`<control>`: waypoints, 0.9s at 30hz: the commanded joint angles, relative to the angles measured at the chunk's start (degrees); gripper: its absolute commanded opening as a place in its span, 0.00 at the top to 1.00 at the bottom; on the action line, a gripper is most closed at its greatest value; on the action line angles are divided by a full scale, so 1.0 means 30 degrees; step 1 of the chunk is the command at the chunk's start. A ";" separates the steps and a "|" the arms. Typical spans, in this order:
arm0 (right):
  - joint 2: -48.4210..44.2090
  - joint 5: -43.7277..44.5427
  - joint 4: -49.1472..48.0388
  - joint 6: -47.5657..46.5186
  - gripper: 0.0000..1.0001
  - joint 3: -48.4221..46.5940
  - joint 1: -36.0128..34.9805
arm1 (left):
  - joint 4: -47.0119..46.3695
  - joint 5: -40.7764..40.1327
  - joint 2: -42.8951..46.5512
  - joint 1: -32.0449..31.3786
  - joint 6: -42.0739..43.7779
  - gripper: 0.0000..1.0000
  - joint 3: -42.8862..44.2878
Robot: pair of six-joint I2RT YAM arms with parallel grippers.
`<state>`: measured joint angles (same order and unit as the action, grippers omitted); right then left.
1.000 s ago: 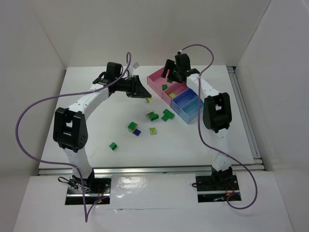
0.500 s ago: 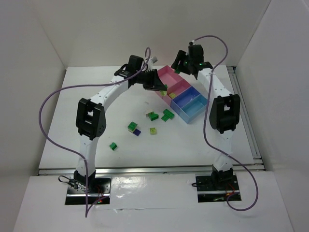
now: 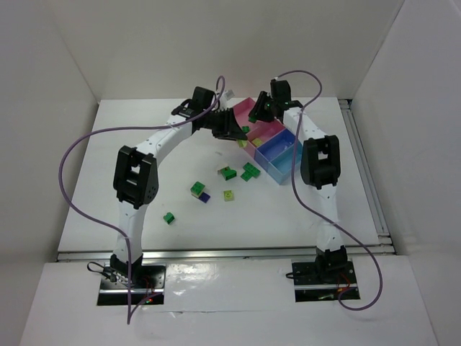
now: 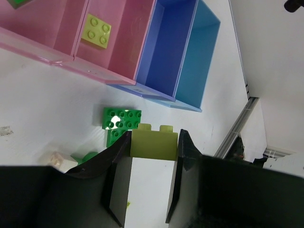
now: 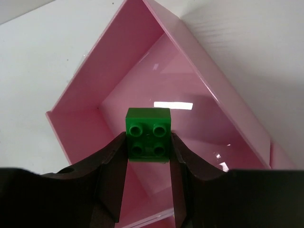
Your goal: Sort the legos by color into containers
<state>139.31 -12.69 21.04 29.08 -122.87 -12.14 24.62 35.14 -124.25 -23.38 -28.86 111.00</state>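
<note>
One green brick has moved over the large pink tray.

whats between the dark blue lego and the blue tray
A small cluster of dark green legos lies between the dark blue lego and the blue tray, seen in the top external view.

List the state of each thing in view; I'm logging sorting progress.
Left gripper: shut on a yellow-green plastic lego brick.
Right gripper: shut on a dark green plastic lego brick, above the large pink plastic tray.
Smaller pink plastic tray: holds one loose yellow-green brick.
Blue plastic tray: looks empty.
Dark blue brick: loose on the white table.
</note>
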 commanded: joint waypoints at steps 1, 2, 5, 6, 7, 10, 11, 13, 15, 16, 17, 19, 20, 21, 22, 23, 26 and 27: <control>-0.0146 -0.0487 -0.0274 -0.0055 0.71 -0.1846 -0.0142 | -0.0209 0.0066 0.1279 0.0028 0.0041 1.00 -0.0057; -0.0146 -0.0487 -0.0274 -0.0055 0.67 -0.1846 -0.0142 | -0.0209 -0.0108 0.1279 0.0028 0.0041 1.00 0.0204; -0.0146 -0.0749 -0.0274 -0.0229 0.52 -0.1846 -0.0142 | -0.0004 -0.0110 0.1047 0.0028 0.0041 1.00 0.0412; -0.0146 -0.0954 -0.0274 -0.0231 0.40 -0.1846 -0.0142 | -0.0004 -0.0110 0.1044 0.0028 0.0041 1.00 0.0615; -0.0146 -0.0956 -0.0274 -0.0231 0.33 -0.2020 -0.0142 | -0.0004 -0.0110 0.1044 0.0028 0.0041 1.00 0.0617; 0.0028 -0.1161 -0.0274 -0.0231 0.31 -0.2022 -0.0142 | -0.0004 0.0064 0.1044 0.0028 0.0041 1.00 0.0617; 0.0030 -0.1364 -0.0274 -0.0231 0.36 -0.2022 -0.0142 | -0.0004 0.0066 0.1044 0.0028 0.0041 1.00 0.0617; 0.0030 -0.1366 -0.0274 -0.0231 0.37 -0.2022 -0.0142 | -0.0004 0.0066 0.1044 0.0028 0.0041 1.00 0.0617; 0.0030 -0.1366 -0.0450 -0.0406 0.29 -0.2022 -0.0316 | -0.0004 0.0066 0.1044 0.0028 0.0041 1.00 0.0617; 0.0030 -0.1366 -0.0450 -0.0406 0.22 -0.2022 -0.0318 | -0.0004 -0.0108 0.1044 0.0028 0.0215 1.00 0.0617; 0.0030 -0.1366 -0.0189 -0.0580 0.11 -0.2225 -0.0318 | -0.0004 -0.0110 0.1044 0.0028 0.0216 1.00 0.0617; 0.0235 -0.1366 0.0133 -0.0785 0.11 -0.2520 -0.0318 | -0.0004 -0.0110 0.1044 0.0028 0.0216 1.00 0.0617; 0.0235 -0.1366 0.0339 -0.0787 0.18 -0.2723 -0.0318 | -0.0004 -0.0110 0.1044 0.0028 0.0216 1.00 0.0617; 0.0235 -0.1163 0.0341 -0.0961 0.49 -0.2522 -0.0318 | -0.0004 -0.0110 0.1044 0.0028 0.0216 1.00 0.0617; 0.0235 -0.0958 0.0341 -0.0963 0.53 -0.2346 -0.0318 | -0.0004 -0.0110 0.1044 0.0028 0.0216 1.00 0.0617; -0.0026 -0.0956 0.0167 -0.0963 0.57 -0.2171 -0.0318 | -0.0004 -0.0110 0.1044 0.0028 0.0216 1.00 0.0617; 0.0232 -0.0780 0.0894 -0.1840 0.26 -0.2838 -0.0494 | -0.0004 -0.0110 0.1044 0.0028 0.0216 1.00 0.0443; 0.0496 -0.0780 0.1304 -0.2219 0.15 -0.3336 -0.0668 | -0.0004 -0.0110 0.1044 0.0028 0.0216 1.00 0.0441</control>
<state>140.75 -15.40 22.85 25.80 -127.94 -12.78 24.91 34.74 -124.18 -23.38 -28.69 110.89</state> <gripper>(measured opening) 0.788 0.368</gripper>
